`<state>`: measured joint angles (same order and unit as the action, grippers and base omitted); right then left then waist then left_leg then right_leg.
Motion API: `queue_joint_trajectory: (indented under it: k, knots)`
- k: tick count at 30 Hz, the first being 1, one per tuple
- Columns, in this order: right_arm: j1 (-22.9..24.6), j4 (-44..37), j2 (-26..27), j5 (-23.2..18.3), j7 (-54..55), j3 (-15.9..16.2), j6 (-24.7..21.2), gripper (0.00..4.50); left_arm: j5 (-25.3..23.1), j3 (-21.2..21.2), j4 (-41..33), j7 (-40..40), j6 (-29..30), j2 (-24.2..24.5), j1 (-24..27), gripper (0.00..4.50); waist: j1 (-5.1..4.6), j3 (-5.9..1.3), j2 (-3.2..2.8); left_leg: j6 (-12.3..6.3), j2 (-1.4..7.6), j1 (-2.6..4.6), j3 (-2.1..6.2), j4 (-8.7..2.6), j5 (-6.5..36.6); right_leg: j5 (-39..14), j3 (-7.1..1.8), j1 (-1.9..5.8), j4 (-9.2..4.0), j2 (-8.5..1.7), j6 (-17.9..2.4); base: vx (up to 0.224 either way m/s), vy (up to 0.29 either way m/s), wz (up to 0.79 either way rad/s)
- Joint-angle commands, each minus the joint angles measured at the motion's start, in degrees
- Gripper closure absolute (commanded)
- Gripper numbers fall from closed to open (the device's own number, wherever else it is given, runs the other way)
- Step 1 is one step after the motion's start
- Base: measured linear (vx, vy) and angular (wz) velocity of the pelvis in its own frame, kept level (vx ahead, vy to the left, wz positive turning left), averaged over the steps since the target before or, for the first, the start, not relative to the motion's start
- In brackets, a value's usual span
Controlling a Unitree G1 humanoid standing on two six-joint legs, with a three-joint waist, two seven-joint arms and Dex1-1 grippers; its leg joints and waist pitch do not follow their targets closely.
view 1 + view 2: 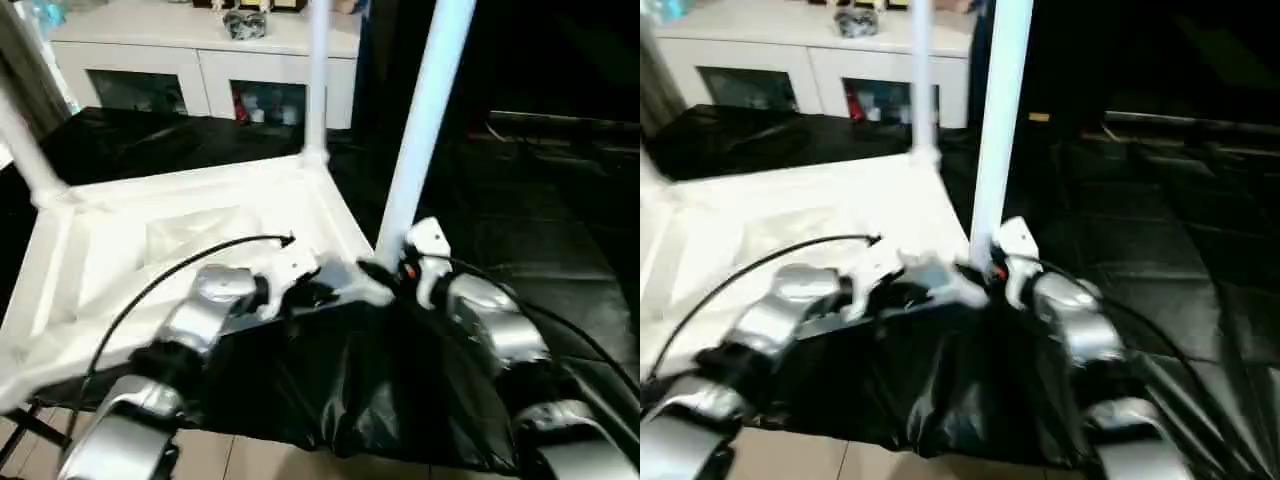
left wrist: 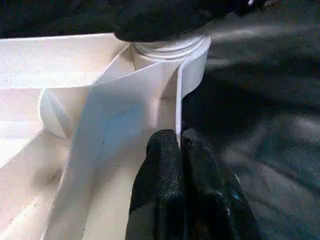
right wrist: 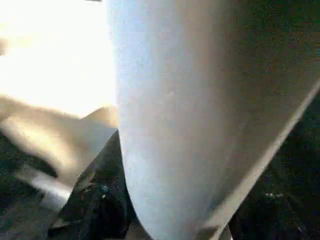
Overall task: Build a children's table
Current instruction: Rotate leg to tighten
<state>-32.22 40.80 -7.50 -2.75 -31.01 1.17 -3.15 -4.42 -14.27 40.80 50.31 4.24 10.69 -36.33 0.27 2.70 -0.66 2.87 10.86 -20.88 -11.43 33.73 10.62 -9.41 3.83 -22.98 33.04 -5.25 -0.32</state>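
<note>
The white tabletop (image 1: 200,230) lies upside down on a black sheet, ribbed side up. Its near right corner socket (image 2: 170,50) holds a long white leg (image 1: 420,130), which stands upright. My right gripper (image 1: 385,272) is around that leg's base, just above the socket, and one black finger (image 3: 97,200) rests against the tube (image 3: 175,125). My left gripper (image 2: 179,137) is shut on the tabletop's thin rim wall (image 2: 178,100), close beside that corner. Two more legs stand upright, one at the far corner (image 1: 318,80) and one at the left corner (image 1: 22,145).
A white cabinet with glass doors (image 1: 200,60) stands behind the work. The black sheet (image 1: 520,220) spreads to the right and hangs over the near edge above a tiled floor (image 1: 250,460). A black cable (image 1: 150,285) arcs over my left forearm.
</note>
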Motion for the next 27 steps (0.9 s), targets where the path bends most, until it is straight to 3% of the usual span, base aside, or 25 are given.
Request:
queue_joint_trajectory:
  k: [1, 5, 7, 9, 16, 21, 27]
  knots:
    - [1.06, 3.60, 4.99, 1.17, 1.21, 3.85, -1.81, 2.50, 0.01, -0.11, 0.33, -5.44, 0.08, -4.21, -2.78, 4.50, -0.26, -2.85, 0.21, 0.32, 1.93, 1.41, 1.81, -4.46, 24.10, -32.54, -1.63, 0.98, -5.84, -3.10, -7.25, 0.000, 0.000, 0.00]
    - [0.96, 3.75, 6.75, 1.32, 1.10, 4.59, 1.79, 2.50, -0.65, -0.54, 0.50, -6.53, -0.52, -5.06, -2.83, 4.50, -0.27, -2.86, 0.12, -0.20, 2.02, 1.29, 1.90, -4.57, 25.09, -32.29, -1.58, 0.89, -5.93, -3.17, -6.97, 0.000, 0.000, 0.00]
    - [0.98, 3.25, 6.93, -1.02, -1.21, 3.18, 1.10, 1.81, -0.61, -0.74, 0.05, -5.56, -0.88, -4.75, -2.36, 4.50, -0.29, -2.84, 0.15, -0.43, 1.97, 1.24, 1.87, -4.59, 25.32, -32.16, -1.61, 0.90, -5.94, -3.12, -7.09, 0.000, 0.000, 0.00]
    - [0.98, 2.56, 6.19, -1.78, -2.92, 2.69, 0.40, 1.77, -0.54, -0.59, -0.28, -4.77, -1.35, -4.24, -1.92, 4.50, -0.25, -2.89, 0.19, -0.67, 2.01, 1.02, 1.85, -4.66, 24.72, -31.14, -1.71, 1.04, -5.77, -3.15, -7.40, 0.000, 0.000, 0.00]
    - [1.57, -0.45, 0.53, -1.91, -12.02, 4.45, 0.17, 0.98, 0.73, -0.73, -1.91, 1.34, -3.28, -1.42, -0.39, 4.50, 0.15, -3.17, 0.25, -1.69, 2.24, 0.55, 1.61, -4.70, 21.20, -24.86, -2.04, 1.69, -4.98, -3.19, -9.82, 0.000, 0.000, 0.00]
    - [3.62, -4.95, -5.86, -3.06, -24.81, 7.18, -0.49, 0.98, 1.87, -0.56, -3.00, 6.08, -3.85, 1.26, 0.34, 4.50, 0.44, -3.42, 0.23, -3.40, 2.38, 0.26, 1.23, -4.42, 17.27, -17.72, -2.27, 2.18, -4.10, -3.14, -12.41, 0.000, 0.000, 0.00]
    - [5.33, -8.48, -11.73, -3.60, -35.82, 8.74, -0.68, 0.98, 2.95, -1.81, -5.02, 15.28, -3.83, 5.54, 1.65, 4.50, 1.73, -3.76, 0.04, -5.28, 2.78, 0.18, 0.85, -3.98, 11.18, -9.51, -2.09, 2.62, -2.81, -2.97, -15.37, 0.000, 0.000, 0.00]
